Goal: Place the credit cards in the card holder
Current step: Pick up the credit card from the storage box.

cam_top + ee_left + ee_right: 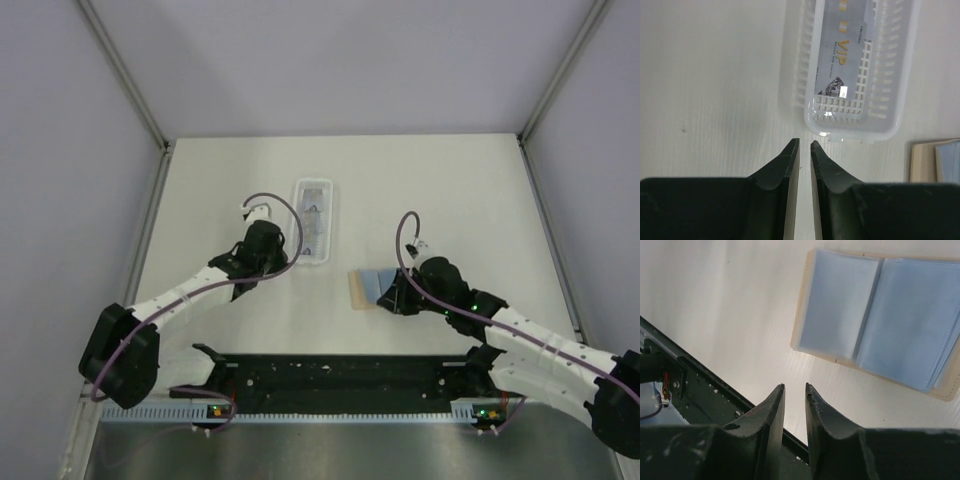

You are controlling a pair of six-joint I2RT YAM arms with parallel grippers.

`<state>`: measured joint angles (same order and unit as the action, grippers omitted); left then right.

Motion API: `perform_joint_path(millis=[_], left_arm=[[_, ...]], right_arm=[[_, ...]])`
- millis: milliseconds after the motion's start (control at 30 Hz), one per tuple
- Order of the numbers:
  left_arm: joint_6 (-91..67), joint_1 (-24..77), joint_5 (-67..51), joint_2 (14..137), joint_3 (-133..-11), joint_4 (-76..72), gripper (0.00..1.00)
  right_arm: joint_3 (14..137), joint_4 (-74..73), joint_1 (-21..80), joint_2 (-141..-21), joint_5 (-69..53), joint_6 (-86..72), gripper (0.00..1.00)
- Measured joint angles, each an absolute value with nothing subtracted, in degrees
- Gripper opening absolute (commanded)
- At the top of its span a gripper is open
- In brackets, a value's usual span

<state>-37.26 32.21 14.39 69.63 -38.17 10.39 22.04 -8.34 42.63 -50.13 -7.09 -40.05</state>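
The credit cards (313,215) lie in a long clear slotted tray (312,258); in the left wrist view the top card (845,50) is silvery with gold "VIP" lettering. The card holder (368,288) lies unfolded on the table, tan at the rim and light blue inside (880,320); its edge also shows in the left wrist view (935,160). My left gripper (285,265) hovers just short of the tray's near end, its jaws a narrow gap apart (803,145) with nothing between them. My right gripper (393,299) is at the holder's right side, slightly open (795,387) and empty.
A black rail (340,380) runs across the near edge of the table between the arm bases and shows at the lower left of the right wrist view (695,390). Grey walls enclose the white table (450,190) on three sides.
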Motion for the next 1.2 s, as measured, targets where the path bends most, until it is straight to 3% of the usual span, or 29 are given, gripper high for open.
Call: perform_joint_path(millis=[533,1200], left_arm=[[-32.64,27.24,11.73,86.96,-49.87,6.2,0.32],[-27.68,24.21,3.57,99.07,-60.38,8.23,0.24]], right_arm=[[25.19,-14.31,42.63,-46.59,-6.79,-38.35,0.31],[25.19,-14.96,42.63,-46.44,-6.07,-37.89,0.35]])
